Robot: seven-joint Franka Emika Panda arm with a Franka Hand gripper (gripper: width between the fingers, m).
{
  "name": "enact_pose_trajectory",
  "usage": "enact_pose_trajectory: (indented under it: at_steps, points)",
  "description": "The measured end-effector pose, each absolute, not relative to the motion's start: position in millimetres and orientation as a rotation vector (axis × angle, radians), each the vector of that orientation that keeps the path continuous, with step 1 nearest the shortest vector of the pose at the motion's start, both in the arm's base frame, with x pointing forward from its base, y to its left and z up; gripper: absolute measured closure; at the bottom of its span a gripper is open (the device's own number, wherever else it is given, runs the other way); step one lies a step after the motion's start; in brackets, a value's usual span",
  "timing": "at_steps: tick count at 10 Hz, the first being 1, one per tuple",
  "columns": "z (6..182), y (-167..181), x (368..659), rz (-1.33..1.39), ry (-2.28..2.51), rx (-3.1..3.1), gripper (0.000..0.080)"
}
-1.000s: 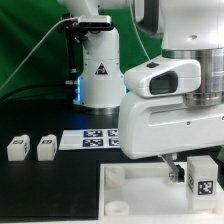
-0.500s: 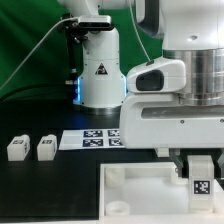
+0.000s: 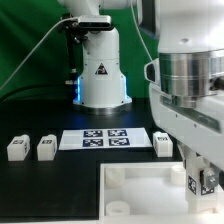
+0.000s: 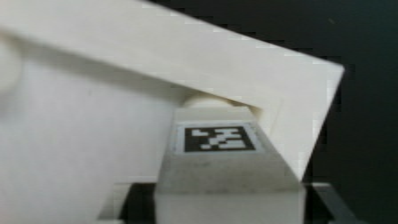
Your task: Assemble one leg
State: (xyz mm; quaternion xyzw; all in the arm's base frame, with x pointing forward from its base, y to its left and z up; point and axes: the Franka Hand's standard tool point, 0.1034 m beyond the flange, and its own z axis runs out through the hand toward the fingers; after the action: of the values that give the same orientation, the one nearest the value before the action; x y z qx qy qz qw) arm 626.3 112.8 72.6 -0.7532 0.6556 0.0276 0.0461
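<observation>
Leg [image 4: 217,160] in closed jaws [image 3: 203,183] — seemingly over tray [image 3: 140,185] corner, black table [image 3: 50,190].

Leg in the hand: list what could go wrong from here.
1. The leg sits at the tabletop's corner socket, but the wrist view does not show whether it is square; if tilted, it could jam.
2. The hand hides the leg's top in the exterior view, so a slip in the grip could go unnoticed.
3. A loose leg lies close beside the arm; a wide swing might knock it away.
</observation>
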Motion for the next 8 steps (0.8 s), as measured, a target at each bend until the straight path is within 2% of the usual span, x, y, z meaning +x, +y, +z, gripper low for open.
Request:
enact_pose_trajectory:
  at_steps: [3, 4, 5, 6, 8]
  points:
    - [72.1, 113.2, 625.7, 0.092, 2.07, -2.239, 0.0508]
    - [71.6, 113.0, 626.0, 0.083, 1.983, -2.312, 0.0408]
    - [69.8, 112.0, 628.4, 0.052, 1.822, -2.429, 0.0269]
    - [70.5, 112.6, 630.7, 0.02, 1.603, -2.571, 0.0181]
    - [71.4, 113.2, 632.6, -0.014, 1.285, -2.737, 0.0156]
